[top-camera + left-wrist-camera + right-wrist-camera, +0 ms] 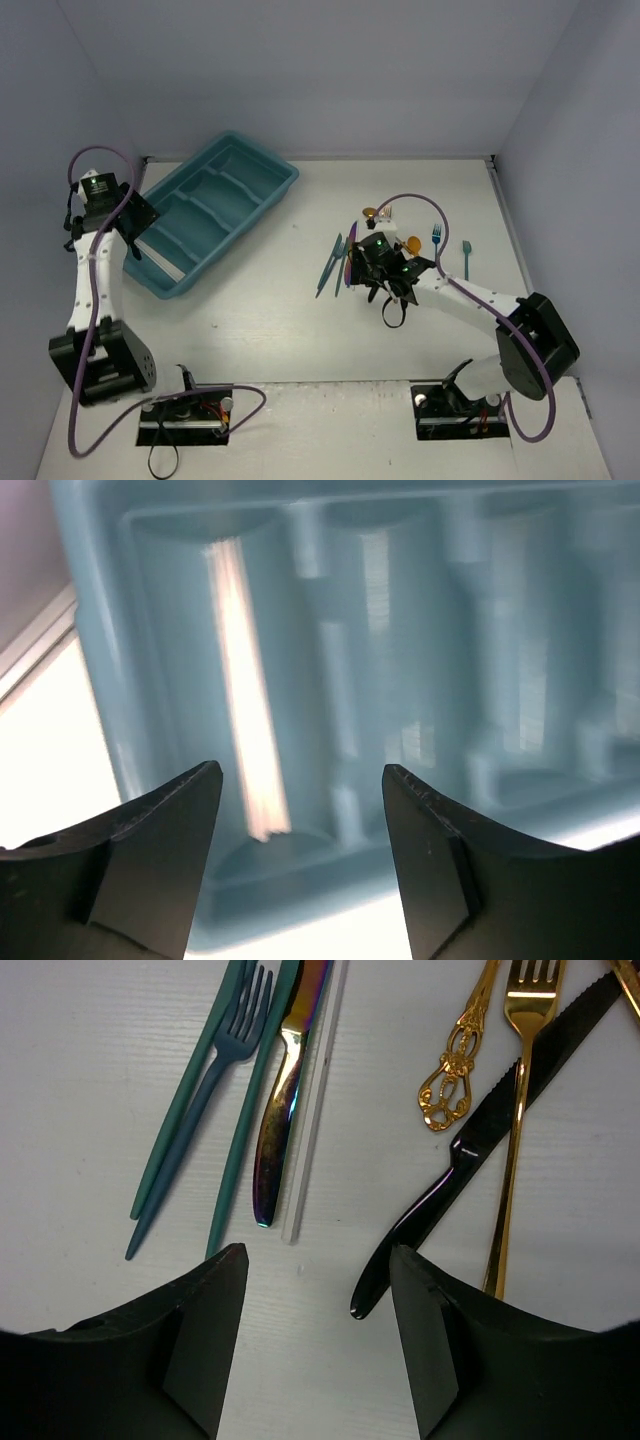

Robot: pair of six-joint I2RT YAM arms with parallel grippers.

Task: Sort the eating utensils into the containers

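The teal cutlery tray [262,169] lies at the back left, and its long compartments fill the left wrist view [400,680]. My left gripper [140,232] [302,770] is open and empty over the tray's near end. A pale bright strip [245,700] lies in the leftmost compartment. The utensils lie loose right of centre: a teal fork [235,1040], an iridescent handle [285,1090], a gold fork [520,1090], an ornate gold handle [455,1060] and a black knife [470,1160]. My right gripper [368,268] [318,1260] is open and empty above them. The knife's handle tip lies just inside its right finger.
A clear stick [312,1120] lies beside the iridescent handle. A blue fork [436,235] and a teal fork [466,258] lie apart to the right. Gold spoon bowls [370,212] show behind the gripper. Grey walls close in the table's back and sides.
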